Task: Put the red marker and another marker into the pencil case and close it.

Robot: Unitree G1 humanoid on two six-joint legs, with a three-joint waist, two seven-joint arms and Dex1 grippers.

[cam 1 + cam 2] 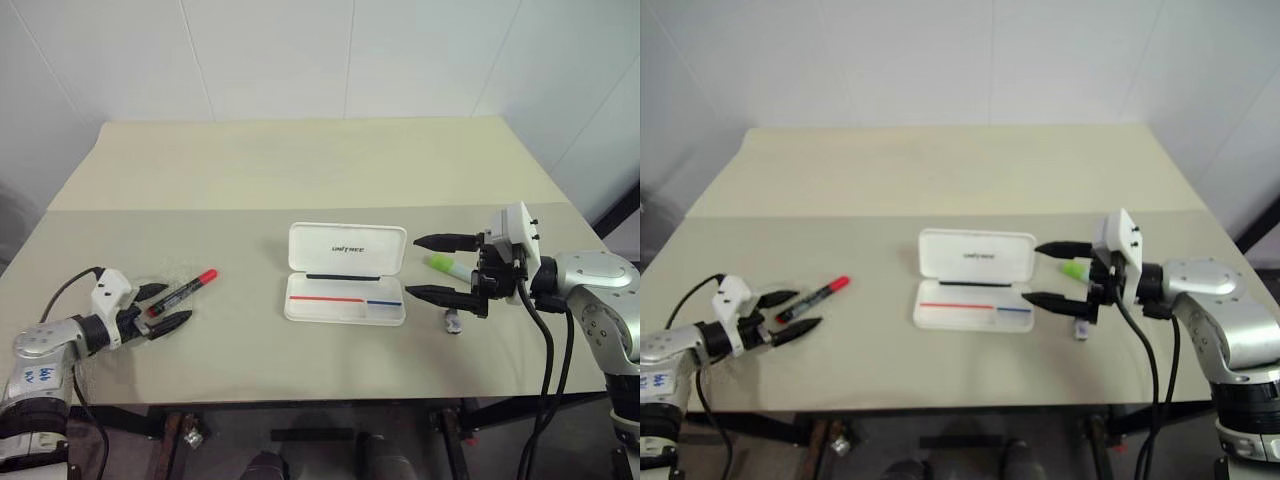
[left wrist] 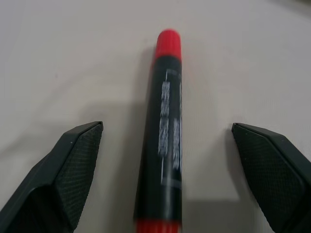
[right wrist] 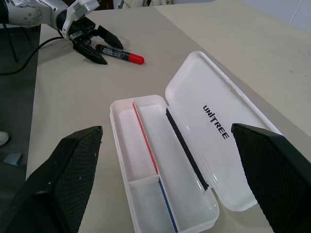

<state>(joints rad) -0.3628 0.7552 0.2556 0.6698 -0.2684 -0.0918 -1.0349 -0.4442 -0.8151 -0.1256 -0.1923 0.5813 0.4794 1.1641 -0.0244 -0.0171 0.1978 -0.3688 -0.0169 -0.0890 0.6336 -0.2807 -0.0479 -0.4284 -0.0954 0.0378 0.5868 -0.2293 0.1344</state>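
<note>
The pencil case (image 1: 298, 300) lies open at the table's middle, its lid (image 3: 209, 111) folded back flat and its tray empty. To its left the red marker (image 1: 185, 291) rests on the table. My left gripper (image 1: 173, 305) is open, with a finger (image 2: 73, 165) on each side of the marker's (image 2: 167, 145) rear end, not touching it. Right of the case my right gripper (image 1: 412, 266) is open, pointing at the case. The light green marker (image 1: 443, 265) lies just behind its fingers, partly hidden by them.
A small grey stub (image 1: 453, 322) lies on the table below the right gripper. The table's front edge runs close under both arms. The far half of the table is bare up to the white wall.
</note>
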